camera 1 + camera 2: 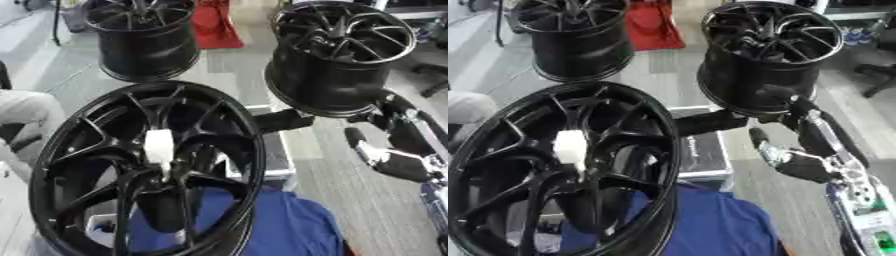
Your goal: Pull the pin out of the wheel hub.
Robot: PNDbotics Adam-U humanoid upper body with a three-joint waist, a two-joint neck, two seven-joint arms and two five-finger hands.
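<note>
Standing upright in the near wheel hub (131, 170), a white pin (159, 149) is seen at the centre of the spokes, well apart from the right hand (389, 160).

The black wheel hub is tilted toward the camera at the lower left, and the white pin is lodged where its spokes meet, with a thin stem showing beneath it. The right hand is shown at the right edge, beyond the hub's rim and touching neither the hub nor the pin; its fingers are apart. Blue cloth (280, 225) is seen below and behind the hub. Two further black wheels (767, 55) are raised above the floor farther back, and a red object (651, 25) lies between them.
</note>
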